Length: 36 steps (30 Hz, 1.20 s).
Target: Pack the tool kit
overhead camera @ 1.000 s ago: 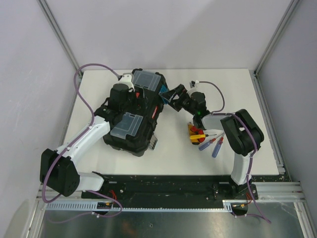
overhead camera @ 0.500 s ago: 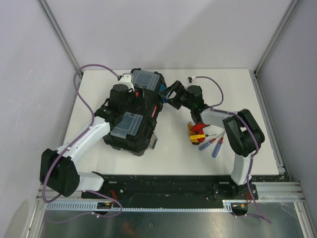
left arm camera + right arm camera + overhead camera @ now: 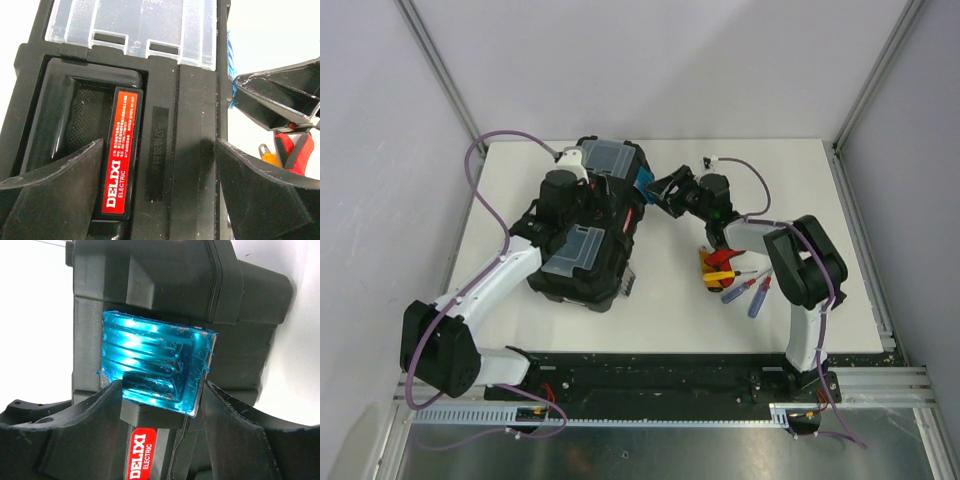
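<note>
Top external view, biggest first: what's on the table (image 3: 800,170)?

The black toolbox (image 3: 605,272) lies left of centre, lid shut, with its long side running from the lower left towards the upper middle of the frame. Two clear compartments are set in the lid, one (image 3: 612,157) at the far end and one (image 3: 575,250) at the near end.

And the arms?

The left arm (image 3: 495,280) rises from the lower left and ends over the middle of the lid. The right arm (image 3: 805,265) bends in from the right, and its wrist is at the toolbox's right side.

Left wrist view: what are the jaws doing?

The left gripper (image 3: 160,145) is spread wide above the lid and holds nothing. One finger is at lower left over the handle recess. The other is at lower right, by the lid's right edge. The red label (image 3: 119,172) on the handle shows between them.

Right wrist view?

The right gripper (image 3: 160,386) is closing on the blue latch (image 3: 155,362). Its two fingers close in on the latch's lower corners from either side.

Any loose tools?

In the top view the screwdrivers (image 3: 732,290) lie in a small cluster right of centre, well apart from the toolbox. The red and yellow handles are uppermost and the blue ones sit just below them.
</note>
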{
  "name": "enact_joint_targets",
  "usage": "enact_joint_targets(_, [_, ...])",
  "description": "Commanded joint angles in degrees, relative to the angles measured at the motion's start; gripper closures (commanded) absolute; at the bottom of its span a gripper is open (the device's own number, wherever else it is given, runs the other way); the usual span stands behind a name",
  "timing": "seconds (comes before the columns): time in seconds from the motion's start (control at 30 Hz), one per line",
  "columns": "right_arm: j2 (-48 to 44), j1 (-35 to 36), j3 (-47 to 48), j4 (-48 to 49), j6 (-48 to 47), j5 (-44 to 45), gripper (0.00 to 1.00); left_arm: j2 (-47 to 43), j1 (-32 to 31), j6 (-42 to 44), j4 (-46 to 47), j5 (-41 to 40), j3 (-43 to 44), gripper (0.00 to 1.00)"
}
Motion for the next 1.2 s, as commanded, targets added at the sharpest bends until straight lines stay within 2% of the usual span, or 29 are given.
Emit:
enact_joint_targets(0.0, [-1.57,1.81,3.86,19.59,5.04,-4.99,0.39,3.51,-0.74,-2.05,-16.43,3.68,-4.93,0.08])
enact_joint_targets(0.17, [-0.66,1.46,3.64,23.90,8.68,-4.77,0.38,2.83,-0.78,-2.11,-16.41,3.74,-4.75,0.08])
enact_joint_targets(0.33, [-1.82,1.76,3.11,20.56,5.66,-4.38,0.26,2.16,-0.80,-2.20,-16.39,4.40,-3.86,0.08])
enact_joint_targets(0.57, [-1.10,1.94,2.51,22.45,7.58,-4.18,0.26,-1.87,-1.85,-3.39,-16.43,5.52,-0.75,0.08])
enact_joint_targets(0.77, [-1.44,2.15,2.25,23.30,7.06,-3.67,0.17,-4.35,-5.12,-4.95,-16.14,5.40,4.02,0.09])
enact_joint_targets(1.03, [-2.16,3.52,1.01,22.13,7.05,-0.38,0.21,-4.64,-11.46,-8.03,-13.08,2.74,8.96,0.14])
enact_joint_targets(1.17, [-2.62,4.08,0.52,21.16,7.29,1.13,0.21,-5.43,-11.96,-10.14,-12.97,-3.72,9.46,0.09])
